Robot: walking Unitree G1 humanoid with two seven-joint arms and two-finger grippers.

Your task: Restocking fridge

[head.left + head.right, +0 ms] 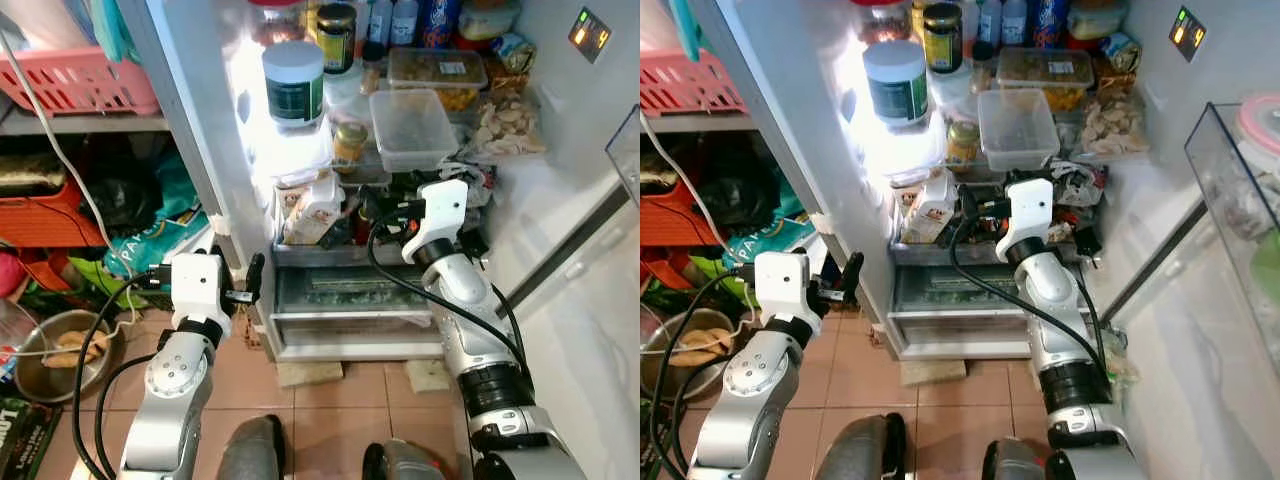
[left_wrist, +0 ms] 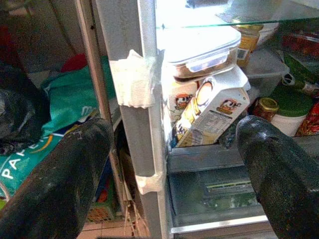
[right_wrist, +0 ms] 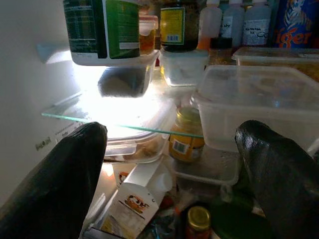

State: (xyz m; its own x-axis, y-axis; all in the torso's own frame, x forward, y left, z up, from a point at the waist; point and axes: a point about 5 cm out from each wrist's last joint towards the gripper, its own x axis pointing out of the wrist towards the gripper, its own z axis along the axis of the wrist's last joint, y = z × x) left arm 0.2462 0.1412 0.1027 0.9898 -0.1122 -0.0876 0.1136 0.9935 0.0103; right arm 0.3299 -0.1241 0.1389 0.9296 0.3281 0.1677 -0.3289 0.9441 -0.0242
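Note:
The fridge stands open before me, its shelves crowded. On the glass shelf (image 3: pixel 124 117) sit a white tub with a green label (image 1: pixel 293 83) and a clear lidded box (image 1: pixel 412 128). Below them stand a small yellow-lidded jar (image 1: pixel 349 142) and a milk carton (image 1: pixel 308 212). My right gripper (image 1: pixel 372 215) reaches in at the lower shelf beside the carton, open, with nothing between its fingers (image 3: pixel 60 184). My left gripper (image 1: pixel 250 283) hovers at the fridge's left wall edge (image 2: pixel 139 99), open and empty.
The crisper drawer (image 1: pixel 350 290) lies low in the fridge. The fridge door (image 1: pixel 580 300) swings out on the right with a clear door bin (image 1: pixel 1240 200). Left of the fridge are a pink basket (image 1: pixel 75 80), a green bag (image 1: pixel 150 240) and a metal bowl (image 1: pixel 60 355) on the tiled floor.

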